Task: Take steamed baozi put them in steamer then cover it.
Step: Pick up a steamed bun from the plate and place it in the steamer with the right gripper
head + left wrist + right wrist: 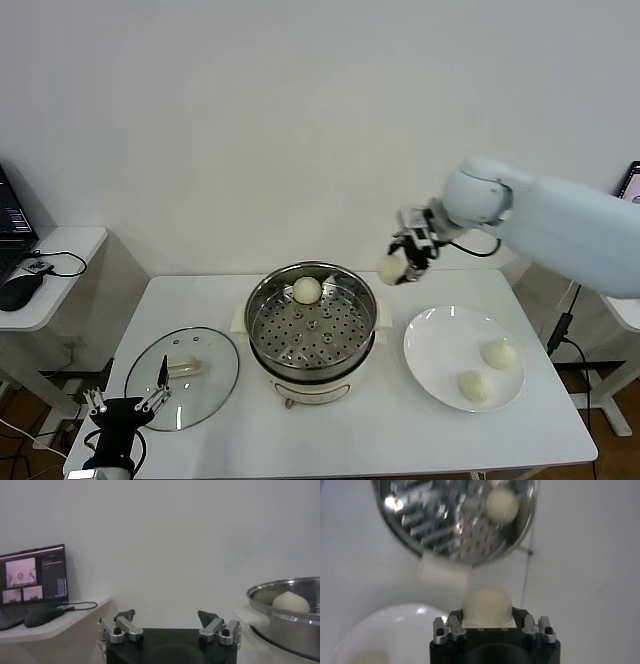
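Note:
My right gripper (400, 268) is shut on a cream-white baozi (389, 269) and holds it in the air just right of the steamer (312, 322), above the table between steamer and plate. In the right wrist view the held baozi (487, 606) fills the jaws, with the steamer (420, 520) beyond. One baozi (306, 290) lies on the perforated tray at the steamer's back; it also shows in the right wrist view (501, 505) and the left wrist view (291, 602). Two baozi (498, 353) (473, 386) lie on the white plate (440, 340). The glass cover (183, 376) lies flat left of the steamer. My left gripper (125, 403) is open, low at the front left.
A side table (60, 250) with a mouse (18, 290) and cables stands at the far left. A laptop (32, 575) shows there in the left wrist view. The white table's front edge (330, 470) is near.

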`<state>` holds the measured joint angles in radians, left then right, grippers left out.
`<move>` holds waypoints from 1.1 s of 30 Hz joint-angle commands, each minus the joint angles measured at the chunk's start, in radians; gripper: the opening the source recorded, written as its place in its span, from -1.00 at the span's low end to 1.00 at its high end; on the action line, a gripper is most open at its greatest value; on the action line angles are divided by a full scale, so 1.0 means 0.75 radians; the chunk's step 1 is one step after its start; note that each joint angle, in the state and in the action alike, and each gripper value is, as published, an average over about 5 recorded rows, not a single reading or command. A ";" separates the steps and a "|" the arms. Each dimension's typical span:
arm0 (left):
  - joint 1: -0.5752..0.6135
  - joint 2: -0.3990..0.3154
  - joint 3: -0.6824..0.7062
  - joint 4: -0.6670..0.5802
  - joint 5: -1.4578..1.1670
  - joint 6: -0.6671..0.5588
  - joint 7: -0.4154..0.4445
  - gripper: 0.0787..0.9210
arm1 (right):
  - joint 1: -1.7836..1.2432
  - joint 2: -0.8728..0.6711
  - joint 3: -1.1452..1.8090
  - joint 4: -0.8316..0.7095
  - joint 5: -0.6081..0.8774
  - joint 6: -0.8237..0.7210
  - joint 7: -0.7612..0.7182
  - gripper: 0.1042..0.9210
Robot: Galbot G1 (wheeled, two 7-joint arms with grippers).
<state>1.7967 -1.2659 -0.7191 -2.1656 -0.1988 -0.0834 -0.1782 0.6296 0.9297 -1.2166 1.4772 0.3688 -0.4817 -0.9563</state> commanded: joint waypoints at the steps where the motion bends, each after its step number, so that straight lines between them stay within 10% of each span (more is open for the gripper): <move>1: 0.001 -0.002 -0.005 0.000 -0.001 0.000 0.000 0.77 | 0.052 0.326 -0.074 -0.071 0.218 -0.134 0.092 0.28; 33: 0.001 -0.017 -0.026 -0.010 -0.001 -0.014 -0.002 0.77 | -0.295 0.702 -0.053 -0.448 0.201 -0.247 0.254 0.36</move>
<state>1.7972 -1.2790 -0.7386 -2.1740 -0.2002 -0.0938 -0.1802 0.4311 1.4124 -1.2547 1.1871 0.5173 -0.6577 -0.7825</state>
